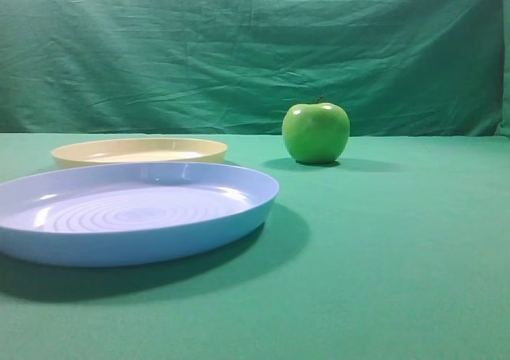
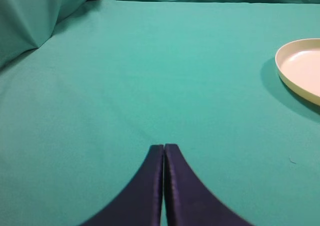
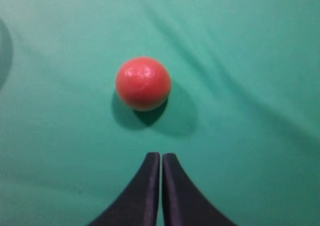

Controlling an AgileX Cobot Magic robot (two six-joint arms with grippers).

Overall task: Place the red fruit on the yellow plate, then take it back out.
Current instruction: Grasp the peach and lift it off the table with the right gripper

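Observation:
The red fruit (image 3: 143, 83) lies on the green cloth in the right wrist view, a short way ahead of my right gripper (image 3: 161, 155), which is shut and holds nothing. It does not show in the exterior high view. The yellow plate (image 1: 139, 150) sits at the back left, behind the blue plate, with nothing on it. Its rim (image 2: 292, 76) shows at the right edge of the left wrist view. My left gripper (image 2: 164, 146) is shut over bare cloth, well to the left of that plate. Neither gripper shows in the exterior high view.
A large light-blue plate (image 1: 127, 213) with concentric rings fills the front left. A shiny green apple (image 1: 315, 132) stands upright at the back, right of the yellow plate. A green cloth backdrop (image 1: 255, 49) hangs behind the table.

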